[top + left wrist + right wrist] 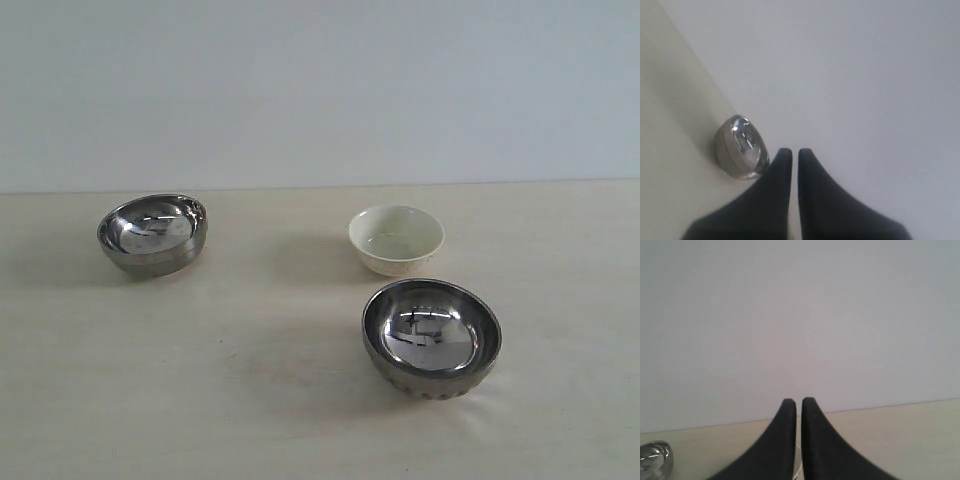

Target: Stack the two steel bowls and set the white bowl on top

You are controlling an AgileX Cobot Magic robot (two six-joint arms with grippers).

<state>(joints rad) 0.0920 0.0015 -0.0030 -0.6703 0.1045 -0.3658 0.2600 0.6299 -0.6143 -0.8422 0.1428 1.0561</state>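
Three bowls stand apart on the pale table point(250, 400). One smooth steel bowl point(153, 234) is at the left. A steel bowl with a ribbed lower outside point(431, 337) is at the front right. The cream-white bowl point(396, 239) stands just behind the ribbed one. No arm shows in the exterior view. My left gripper point(790, 152) is shut and holds nothing; a steel bowl point(741, 147) lies beside its fingertips, farther off. My right gripper point(798, 401) is shut and empty. A sliver of white rim point(799, 471) shows between its fingers, and a steel bowl point(655, 456) sits at the frame's edge.
A plain light wall point(320, 90) rises behind the table's far edge. Bare tabletop lies between the left steel bowl and the two bowls on the right, and along the front.
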